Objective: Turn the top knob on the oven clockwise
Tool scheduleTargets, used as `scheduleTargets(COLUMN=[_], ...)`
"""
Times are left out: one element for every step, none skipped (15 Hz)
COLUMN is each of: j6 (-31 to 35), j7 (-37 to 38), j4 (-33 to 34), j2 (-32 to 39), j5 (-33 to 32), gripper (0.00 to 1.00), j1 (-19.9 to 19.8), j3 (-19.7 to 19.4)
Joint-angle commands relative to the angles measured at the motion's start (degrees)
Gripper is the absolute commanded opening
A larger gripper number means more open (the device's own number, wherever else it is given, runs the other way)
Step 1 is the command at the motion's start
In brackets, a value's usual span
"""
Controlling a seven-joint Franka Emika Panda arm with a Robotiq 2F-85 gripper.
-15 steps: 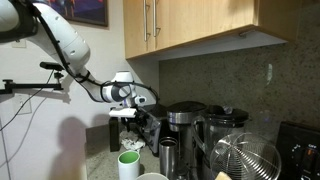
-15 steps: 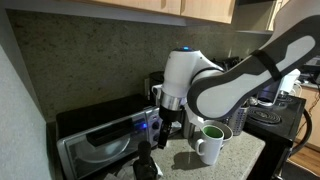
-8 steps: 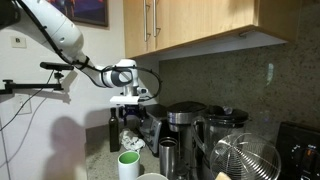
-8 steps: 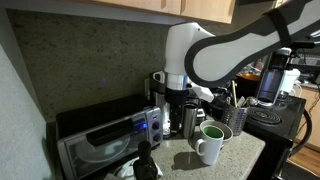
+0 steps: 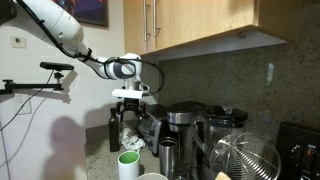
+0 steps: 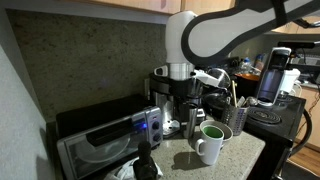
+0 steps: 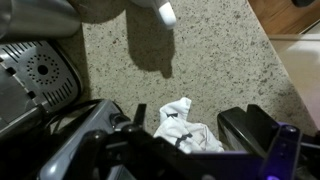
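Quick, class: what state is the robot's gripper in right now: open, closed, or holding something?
Gripper: open, jaws wide apart in the wrist view, holding nothing.

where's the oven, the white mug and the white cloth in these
the oven (image 6: 100,150), in an exterior view, on its glass door
white mug (image 6: 212,150), in an exterior view, on its outer wall
white cloth (image 7: 185,125), wrist view, on its crumpled middle

there was one oven (image 6: 105,140), two coffee makers (image 5: 183,128), one white mug (image 6: 210,145), one dark bottle (image 5: 114,132) and one crumpled white cloth (image 7: 185,125).
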Motion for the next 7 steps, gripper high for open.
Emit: scheduleTargets(j6=[-3.64, -1.54, -1.57, -1.57, -1.56, -1.56, -1.56], j7=[-3.38, -1.29, -1.35, -1.34, -1.34, -1.34, -1.32], j4=[1.79, 0.66, 0.69, 0.69, 0.69, 0.69, 0.69], j2=[0.01, 0.01, 0.04, 0.12, 0.19, 0.24, 0.29], j5=[1.60, 0.37, 0.37, 0.37, 0.37, 0.37, 0.37], gripper=[1.00, 1.00, 1.00, 1.00, 1.00, 1.00, 1.00], j1=[0.43, 0.97, 0.93, 0.92, 0.92, 0.95, 1.02], j3=[-1.60, -1.62, -1.77, -1.80, -1.79, -1.78, -1.76])
